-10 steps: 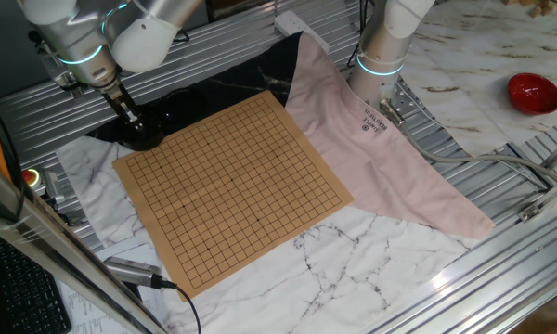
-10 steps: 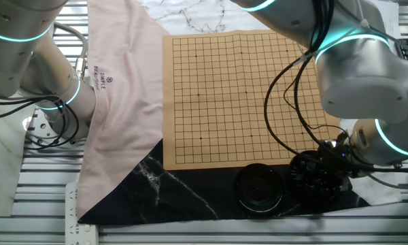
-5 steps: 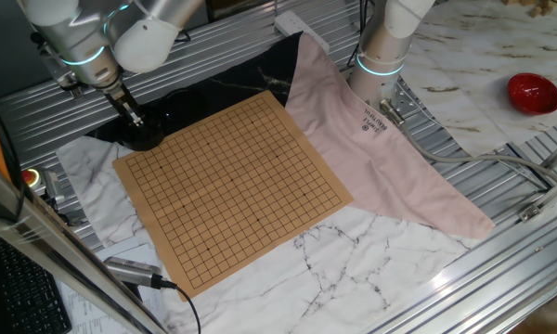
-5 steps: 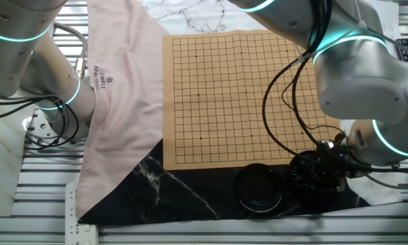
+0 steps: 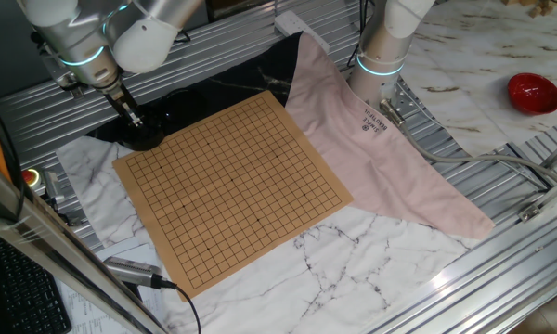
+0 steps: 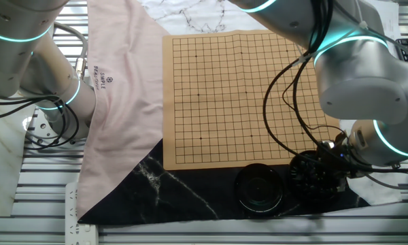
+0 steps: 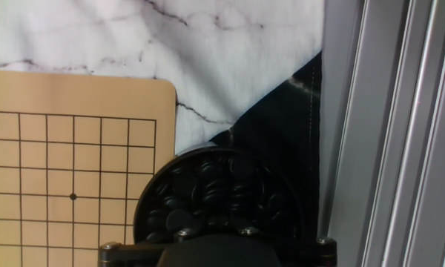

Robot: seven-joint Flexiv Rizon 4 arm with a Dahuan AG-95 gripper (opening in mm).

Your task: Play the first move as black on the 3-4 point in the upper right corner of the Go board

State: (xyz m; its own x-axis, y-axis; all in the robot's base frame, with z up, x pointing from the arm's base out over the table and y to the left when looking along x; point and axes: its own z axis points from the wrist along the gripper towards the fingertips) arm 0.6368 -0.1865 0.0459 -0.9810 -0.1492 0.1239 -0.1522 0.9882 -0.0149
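Observation:
The tan Go board point(image 5: 232, 190) lies on the cloths with no stone on it that I can see. A round black bowl point(image 7: 215, 194) full of glossy black stones sits just off the board's corner. My gripper point(image 5: 136, 121) points down over this bowl. In the hand view only its dark body shows at the bottom edge, so the fingertips and any held stone are hidden. That view shows the board corner nearest the bowl and its star-point dot point(image 7: 73, 196). The 3-4 crossings lie one line from that dot.
A second round black dish point(image 6: 260, 189) sits left of the bowl point(image 6: 316, 177) on the black cloth. A pink cloth point(image 5: 371, 139) covers the board's far side next to a second arm's base point(image 5: 381, 56). A red bowl point(image 5: 534, 93) stands far right. Metal rails run beside the bowl point(image 7: 386, 148).
Almost nothing. The arm over the bowl shifts by a few pixels at most, and the board and bowl have not moved.

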